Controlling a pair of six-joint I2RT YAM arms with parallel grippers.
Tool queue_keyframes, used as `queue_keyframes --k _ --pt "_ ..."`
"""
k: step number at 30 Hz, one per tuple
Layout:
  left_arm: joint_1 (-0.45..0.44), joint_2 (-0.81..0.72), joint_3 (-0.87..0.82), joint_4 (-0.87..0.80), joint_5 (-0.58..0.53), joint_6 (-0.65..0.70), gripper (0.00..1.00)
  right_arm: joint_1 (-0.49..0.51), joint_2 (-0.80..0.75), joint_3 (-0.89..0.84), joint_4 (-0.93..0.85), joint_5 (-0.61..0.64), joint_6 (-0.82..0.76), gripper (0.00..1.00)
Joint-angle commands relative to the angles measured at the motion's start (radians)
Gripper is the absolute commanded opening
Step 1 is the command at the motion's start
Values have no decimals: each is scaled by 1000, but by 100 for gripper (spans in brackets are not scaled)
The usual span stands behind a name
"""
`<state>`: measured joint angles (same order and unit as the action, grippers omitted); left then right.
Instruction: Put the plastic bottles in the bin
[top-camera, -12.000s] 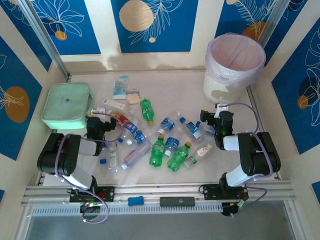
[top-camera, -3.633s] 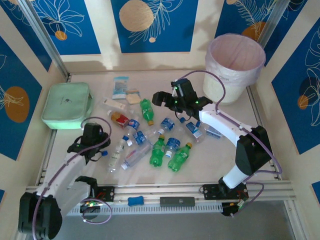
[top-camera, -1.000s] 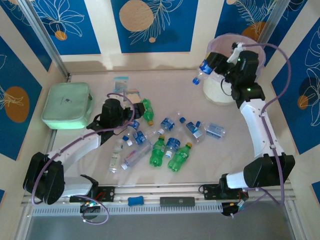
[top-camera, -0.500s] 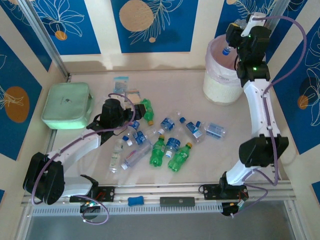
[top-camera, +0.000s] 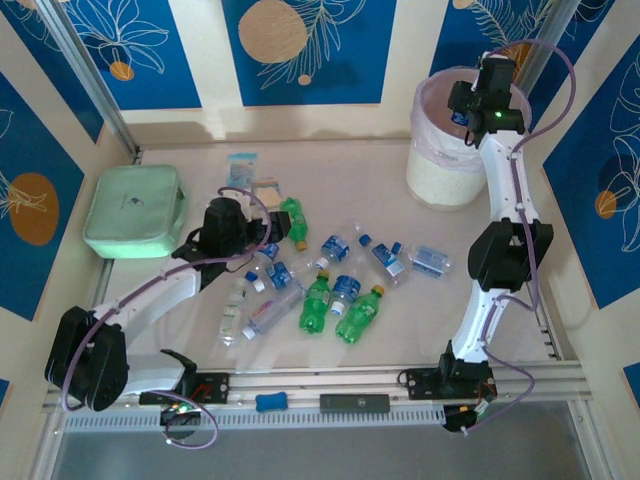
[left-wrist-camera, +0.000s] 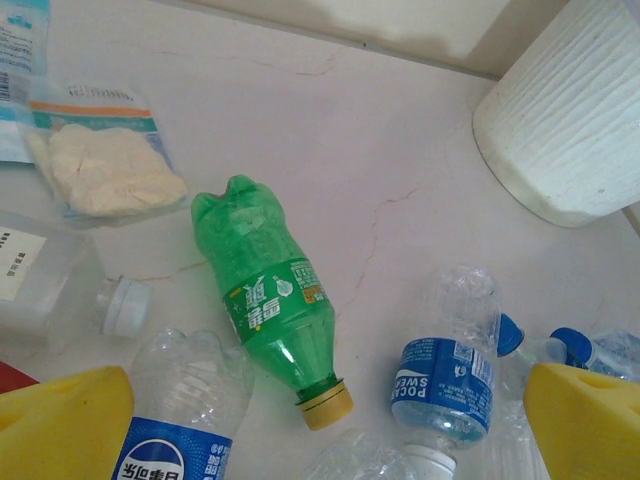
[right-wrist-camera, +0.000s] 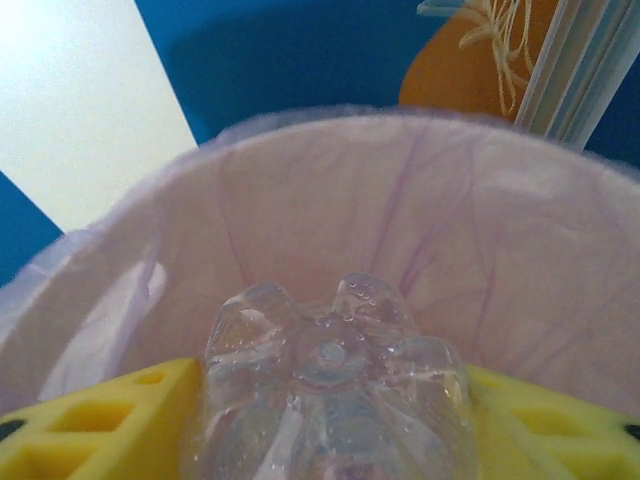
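Right wrist view shows my right gripper (right-wrist-camera: 330, 425) letting go of a clear bottle (right-wrist-camera: 330, 365), its long axis pointing base-first straight ahead into the open bin (right-wrist-camera: 300, 190).

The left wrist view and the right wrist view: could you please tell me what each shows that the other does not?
Left wrist: a green bottle lying on the table by a blue-labelled bottle and a powder packet, under the open left gripper. Right wrist: the right gripper letting go of a clear bottle, base forward, facing the pink liner. Shared: the bin, as a ribbed white wall in the left and a lined inside in the right, plus yellow fingers.
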<state>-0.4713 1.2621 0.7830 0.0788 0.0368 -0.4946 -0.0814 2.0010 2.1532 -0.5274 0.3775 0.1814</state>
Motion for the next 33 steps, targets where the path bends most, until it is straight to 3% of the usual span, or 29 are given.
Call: queue_keyframes --k 1,6,11,14,23,33 --pt "7 -45 26 -30 -2 43 100 -6 16 121 -107 -17 38 69" --pt "7 -50 15 -26 -16 48 100 3 11 215 -167 -47 45 82" --pt "7 -17 19 4 -4 37 100 37 -60 227 -242 -100 68 84" --pt "7 11 28 22 4 33 100 85 -158 115 -248 -128 64 85" --pt "7 110 55 91 60 -5 100 333 -471 -443 -126 -135 52 88" --pt "7 149 57 138 94 -38 100 480 -522 -743 -206 -244 156 91"
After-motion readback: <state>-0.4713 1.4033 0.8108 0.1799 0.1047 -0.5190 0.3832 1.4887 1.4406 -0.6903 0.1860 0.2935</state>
